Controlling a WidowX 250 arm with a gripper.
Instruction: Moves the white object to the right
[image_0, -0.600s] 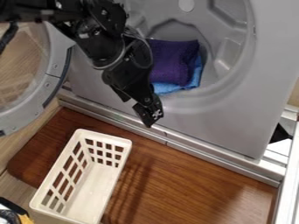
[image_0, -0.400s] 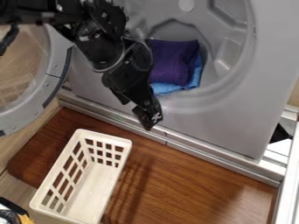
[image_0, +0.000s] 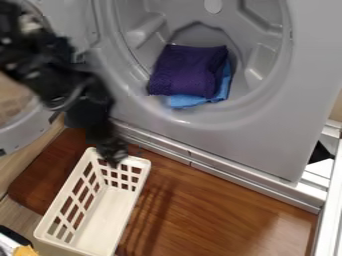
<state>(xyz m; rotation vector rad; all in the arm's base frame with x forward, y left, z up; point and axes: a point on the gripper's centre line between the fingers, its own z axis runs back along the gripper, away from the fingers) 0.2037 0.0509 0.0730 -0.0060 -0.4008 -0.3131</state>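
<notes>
white basket (image_0: 139, 161) on the brown wooden board (image_0: 220, 210), lower left of view, in front of the grey machine (image_0: 310, 60). gripper (image_0: 112, 156) blurred, over the basket's end nearest the machine; can't tell if it's open or closed, or if it touches the rim. purple cloth (image_0: 187, 70) on top of blue cloth (image_0: 189, 101), both inside the machine's round opening. round door (image_0: 15, 131) swung open at left, partly behind the arm.
</notes>
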